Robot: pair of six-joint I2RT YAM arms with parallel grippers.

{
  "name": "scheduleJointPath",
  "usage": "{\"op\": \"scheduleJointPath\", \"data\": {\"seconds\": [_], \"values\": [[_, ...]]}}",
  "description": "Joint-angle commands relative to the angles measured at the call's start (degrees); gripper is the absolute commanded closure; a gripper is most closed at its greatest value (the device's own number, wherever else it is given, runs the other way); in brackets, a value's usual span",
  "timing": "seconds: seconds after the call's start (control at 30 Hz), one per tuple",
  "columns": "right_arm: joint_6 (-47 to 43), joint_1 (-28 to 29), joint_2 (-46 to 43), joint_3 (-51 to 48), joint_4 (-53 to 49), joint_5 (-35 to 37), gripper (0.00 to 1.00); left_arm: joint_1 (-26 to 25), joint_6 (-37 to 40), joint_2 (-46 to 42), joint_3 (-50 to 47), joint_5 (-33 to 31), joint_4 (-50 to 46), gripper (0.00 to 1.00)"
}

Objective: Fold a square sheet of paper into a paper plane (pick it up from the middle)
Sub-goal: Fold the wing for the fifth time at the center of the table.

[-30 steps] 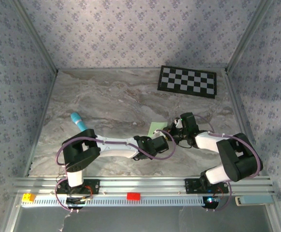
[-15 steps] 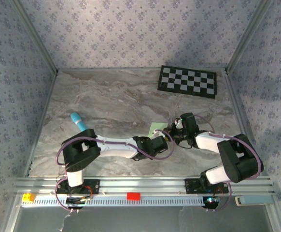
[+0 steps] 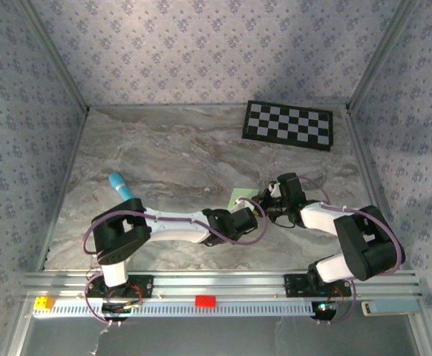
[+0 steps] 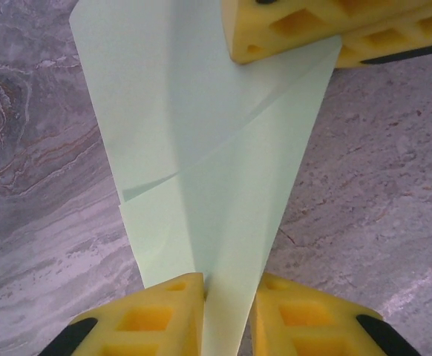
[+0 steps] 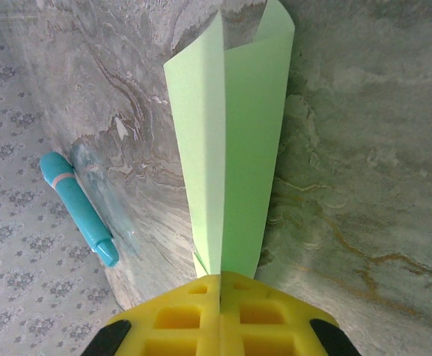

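**A:** So, what had changed since a second earlier?

**B:** Very little. In the top view the left arm had shifted slightly toward its own side. The sheet of paper [image 3: 240, 197] lay where it had been, near the middle of the worktop [image 3: 164, 148], between the two wrists. The right arm had not moved.

**A:** And the hands?

**B:** The right hand [image 5: 220, 285] was pressed together on one narrow end of the sheet, which came straight out of the seam between its pads. The left hand [image 4: 227, 285] stood a little apart, with the other end of the sheet running into the gap. Its pads sat on either side of the fold without squeezing it flat.

**A:** How did the paper look?

**B:** It was pale mint green, unmarked and already folded. In the left wrist view one slanted flap lay over a wider layer, and the crease ran up to the right hand's fingers [image 4: 290, 30] at the top. From the right wrist it stood on edge as a long, narrow wedge, with its far end curling open.

**A:** Anything else nearby?

**B:** A cyan stick [image 3: 121, 188] lay well to the left, and the checkerboard [image 3: 289, 124] sat at the far right of the worktop.
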Motion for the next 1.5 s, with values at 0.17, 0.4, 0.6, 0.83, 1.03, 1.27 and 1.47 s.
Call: {"op": "scheduleJointPath", "data": {"seconds": [0.17,0.4,0.6,0.83,1.03,1.27,1.47], "values": [[-0.97,0.26,-0.28,1.23,-1.75,0.49,0.99,0.07,1.31,-2.07,-0.57,-0.59,0.68,0.82],[-0.88,0.32,-0.37,1.49,-1.78,-0.02,0.99,0.03,1.57,-2.06,-0.43,-0.52,0.73,0.84],[-0.88,0.26,-0.36,1.62,-2.00,0.23,0.99,0.09,2.01,-1.97,-0.22,-0.65,0.24,0.87],[-1.06,0.34,-0.33,1.47,-2.19,0.10,0.99,0.05,1.92,-2.05,-0.39,-0.49,0.29,0.88],[-1.06,0.33,-0.32,1.38,-1.89,0.19,0.99,-0.20,2.86,-2.59,-0.49,0.11,1.85,0.83],[-0.97,0.33,-0.30,1.41,-1.82,0.23,0.99,-0.30,3.76,-1.99,0.03,0.09,1.69,0.82],[-0.88,0.34,-0.32,1.40,-1.74,0.06,0.99,-0.32,3.90,-1.44,0.19,0.08,0.82,0.88]]}}
